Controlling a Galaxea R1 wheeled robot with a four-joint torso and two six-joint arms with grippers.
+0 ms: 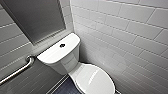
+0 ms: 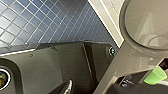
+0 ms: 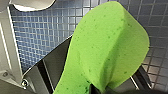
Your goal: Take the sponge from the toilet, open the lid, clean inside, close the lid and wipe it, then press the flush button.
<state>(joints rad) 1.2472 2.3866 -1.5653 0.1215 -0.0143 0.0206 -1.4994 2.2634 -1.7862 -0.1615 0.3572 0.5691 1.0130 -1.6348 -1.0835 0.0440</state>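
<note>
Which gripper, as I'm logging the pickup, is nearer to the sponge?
Right. The right gripper pinches the folded sponge. The left gripper is apart from it; its wrist view catches a small green piece off to one side.

Bright even light, soft glare on toilet

green sponge, white toilet, blue grid-tiled floor

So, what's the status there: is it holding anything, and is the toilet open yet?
Right pincer clamped on green sponge. Toilet lid shut. Grab rail on wall beside tank, apart from it.
</note>
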